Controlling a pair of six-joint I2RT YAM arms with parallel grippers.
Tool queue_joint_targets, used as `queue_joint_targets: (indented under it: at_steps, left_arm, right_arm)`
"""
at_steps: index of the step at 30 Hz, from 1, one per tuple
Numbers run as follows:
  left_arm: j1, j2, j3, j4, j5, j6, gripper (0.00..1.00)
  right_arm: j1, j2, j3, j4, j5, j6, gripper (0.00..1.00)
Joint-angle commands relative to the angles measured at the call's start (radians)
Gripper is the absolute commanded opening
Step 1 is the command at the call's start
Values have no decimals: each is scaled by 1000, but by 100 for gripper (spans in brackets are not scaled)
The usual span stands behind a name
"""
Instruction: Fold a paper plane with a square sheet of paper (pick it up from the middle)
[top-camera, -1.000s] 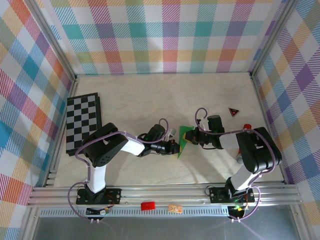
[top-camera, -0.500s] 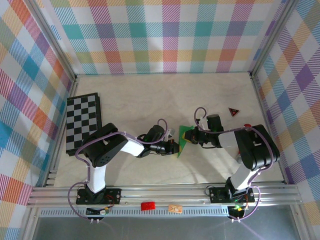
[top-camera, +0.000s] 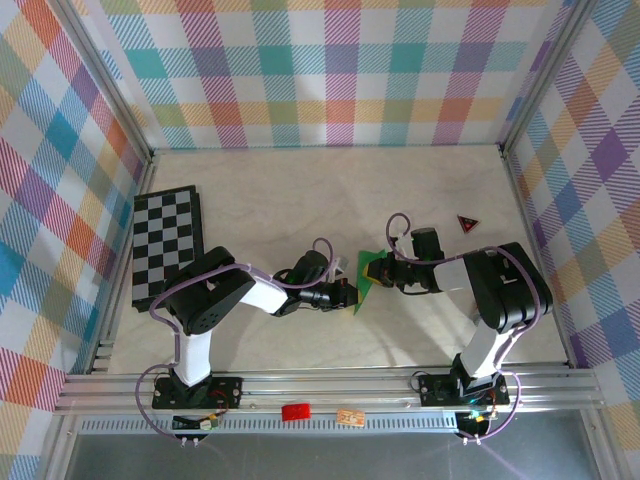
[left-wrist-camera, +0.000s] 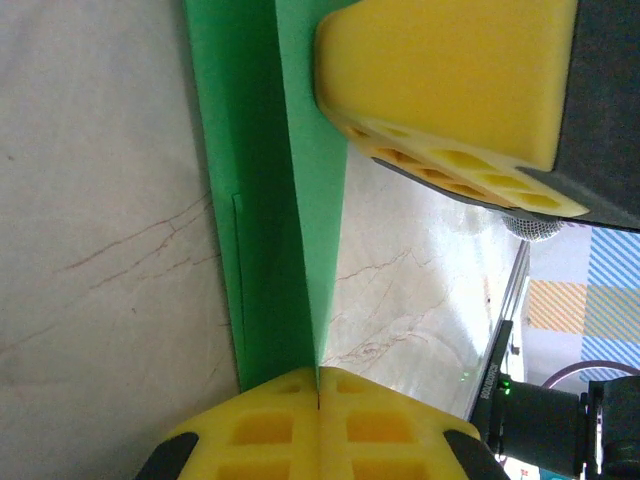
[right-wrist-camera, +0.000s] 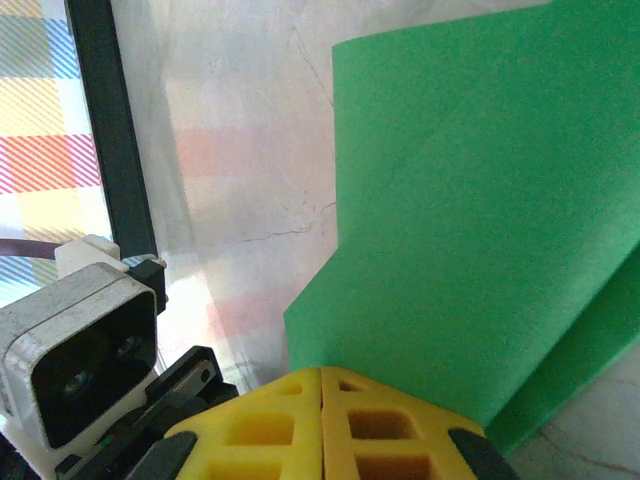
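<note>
Yellow foam pads (left-wrist-camera: 250, 440) of the left gripper (left-wrist-camera: 318, 395) are pressed together with no gap, pinching the folded edge of the green sheet of paper (left-wrist-camera: 265, 200), which runs straight into their seam. The right gripper (right-wrist-camera: 322, 385) is likewise closed tight on the sheet's opposite side, the paper rising as a bent flap beyond its pads. From above, the two grippers face each other near the middle of the table (top-camera: 300, 190), left gripper (top-camera: 350, 294) and right gripper (top-camera: 378, 272) close together, the sheet (top-camera: 368, 270) held between them and partly lifted off the surface. The chessboard (top-camera: 168, 245) lies well apart at the left, the small red-and-black triangle (top-camera: 467, 223) to the right.

The step in hand looks like setting a lengthwise fold. To do it well, both grips should stay firm while the edges are lined up, then one pad should run along the crease against the table without tugging, since thin paper tears or skews easily.

Compared with a second ago, the right arm's elbow has drawn inward and its wrist has crept slightly leftward; the left arm and the sheet sit almost unchanged.
</note>
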Motion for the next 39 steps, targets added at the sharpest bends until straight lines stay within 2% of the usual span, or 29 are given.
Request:
queue_joint_targets:
  at_steps: [1,16,24,27,30,32,36,39]
  left_arm:
    - [22,8,-43,-113,-94,4,0]
    - [20,12,-32,-139,-99,2,0]
    - [21,8,-20,-160,-93,16,0]
    - [21,1,-15,-176,-91,28,3]
    - [20,-12,-19,-199,-88,41,13]
    - [21,-29,-28,-207,-89,46,16]
    - [20,-50,-39,-226,-64,65,16]
    - [20,-53,-44,-214,-28,64,12]
  right_arm:
    - [-5,18,26,21,-24,-1,9]
    - [-3,73,57,-77,34,-32,9]
    - [0,102,103,-263,126,-93,8]
    - [4,109,108,-286,140,-100,8]
    - [18,121,131,-341,168,-113,8]
    - [25,126,144,-372,194,-117,8]
    - [28,130,152,-389,214,-109,7]
    - [31,130,153,-389,211,-103,7]
